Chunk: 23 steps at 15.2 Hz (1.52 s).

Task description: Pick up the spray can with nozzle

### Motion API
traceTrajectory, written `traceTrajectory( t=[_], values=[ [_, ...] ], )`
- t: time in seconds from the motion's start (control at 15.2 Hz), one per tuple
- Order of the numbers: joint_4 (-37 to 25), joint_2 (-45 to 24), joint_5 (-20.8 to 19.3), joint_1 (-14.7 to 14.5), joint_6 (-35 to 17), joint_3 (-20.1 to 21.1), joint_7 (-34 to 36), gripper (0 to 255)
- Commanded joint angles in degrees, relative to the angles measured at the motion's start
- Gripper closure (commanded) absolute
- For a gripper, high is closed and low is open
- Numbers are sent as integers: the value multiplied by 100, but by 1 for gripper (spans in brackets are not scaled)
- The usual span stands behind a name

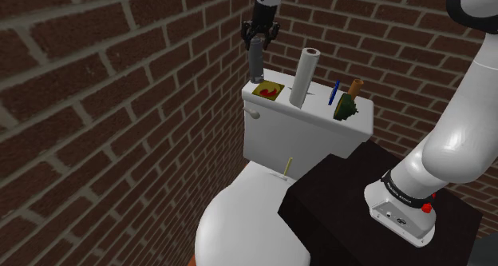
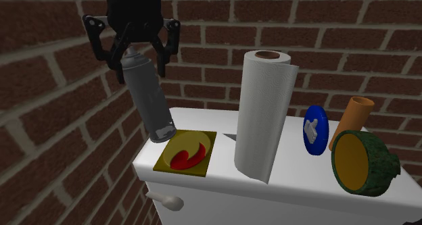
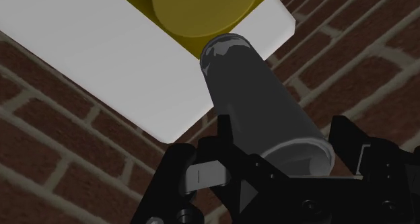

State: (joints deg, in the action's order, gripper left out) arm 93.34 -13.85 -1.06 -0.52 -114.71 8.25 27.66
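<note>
Gripper point(image 2: 137, 60) tight around grey spray can point(image 2: 152, 103) (can tilted).

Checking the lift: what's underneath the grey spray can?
A yellow square dish with a red swirl on the white toilet tank lid; the grey spray can hides one corner of it.

On the spray can point(image 2: 151, 102), the nozzle end is hidden inside the tool point(image 2: 135, 61), whose upper body is cut off by the second exterior view's edge. Below the tool, the wrist view crops the yellow dish point(image 3: 202, 7).
</note>
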Motion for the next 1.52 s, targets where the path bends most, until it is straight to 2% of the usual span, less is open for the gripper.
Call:
traceTrajectory(
  t=[0.0, 0.53, 1.45],
  values=[
    [19, -2, -1, 1, -14, -1, 0, 255],
    [20, -2, -2, -2, -15, 0, 5, 255],
    [-1069, -8, -2, -20, 1067, 10, 12, 255]
  ],
)
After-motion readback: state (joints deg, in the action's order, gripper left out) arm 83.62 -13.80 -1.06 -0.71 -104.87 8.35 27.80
